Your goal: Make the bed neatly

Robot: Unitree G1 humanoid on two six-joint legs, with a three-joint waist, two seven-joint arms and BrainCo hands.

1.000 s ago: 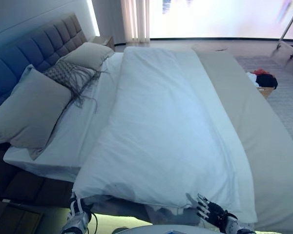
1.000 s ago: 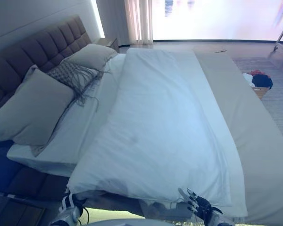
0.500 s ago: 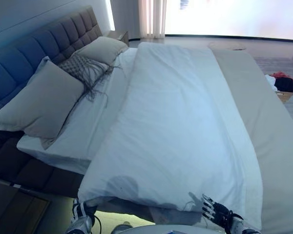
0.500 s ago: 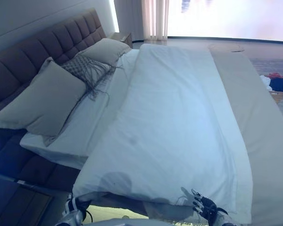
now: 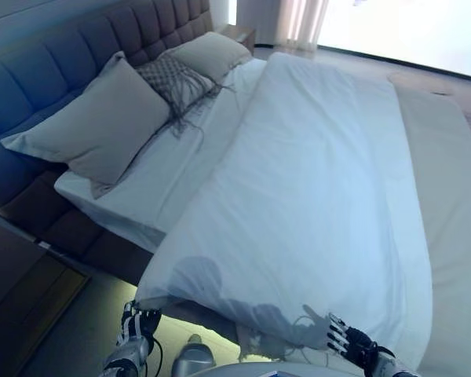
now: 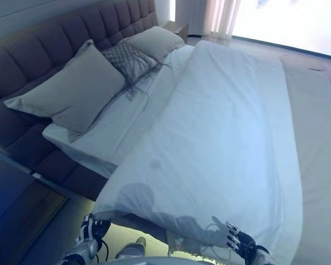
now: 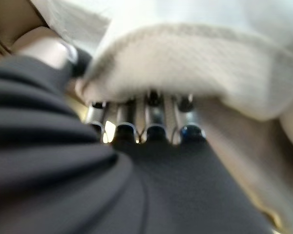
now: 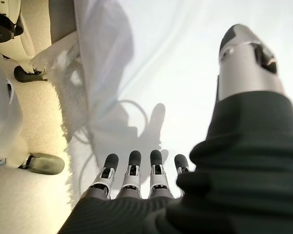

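Duvet [image 5: 314, 196] edge pinched in left robot hand [image 7: 136, 122], right robot hand [image 8: 136, 170] open just beside it

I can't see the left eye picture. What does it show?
A white duvet covers a bed with three pillows at a dark headboard. The robot's left hand is at the duvet's near corner; its right hand hovers open near the edge.
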